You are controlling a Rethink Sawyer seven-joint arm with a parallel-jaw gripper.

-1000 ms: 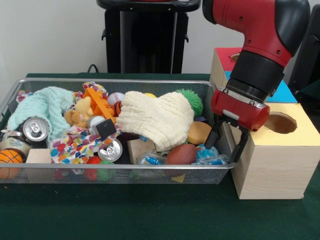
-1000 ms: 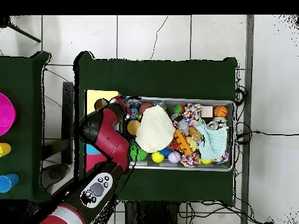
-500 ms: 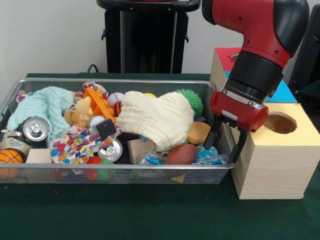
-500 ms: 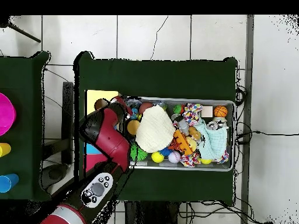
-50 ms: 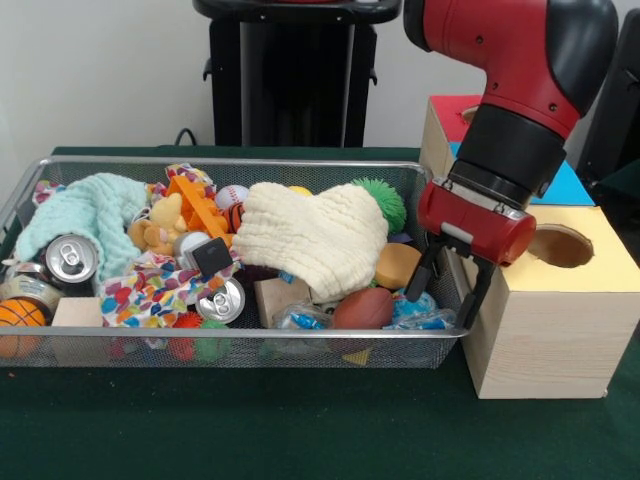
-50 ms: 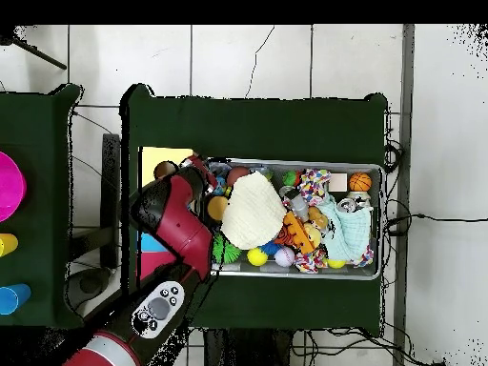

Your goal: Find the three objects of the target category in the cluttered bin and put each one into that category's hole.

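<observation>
My gripper (image 5: 447, 292) hangs open at the right end of the wire bin (image 5: 230, 163). One finger (image 5: 421, 279) is inside the bin wall and the other (image 5: 477, 294) is outside it, beside the yellow-topped box (image 5: 590, 275). Nothing is held between them. Just left of the gripper lie a brown football (image 5: 362, 308), an orange foam block (image 5: 398, 266) and blue wrapped packets (image 5: 413, 311). A cream cloth (image 5: 312, 234) covers the bin's middle. In the overhead view the gripper (image 6: 202, 173) sits at the bin's (image 6: 286, 162) left end, next to the yellow box (image 6: 162, 156).
The bin also holds a mint cloth (image 5: 80, 210), soda cans (image 5: 70, 258) (image 5: 221, 300), a basketball (image 5: 20, 314), a baseball (image 5: 231, 196), a green spiky ball (image 5: 384, 198), a plush toy (image 5: 160, 225) and wooden blocks (image 5: 78, 312). The yellow box has a round hole (image 5: 560, 246); blue (image 5: 570, 186) and red (image 5: 452, 108) box tops lie behind.
The gripper has barely moved at the bin's right end, still open. The objects in the bin have not moved.
</observation>
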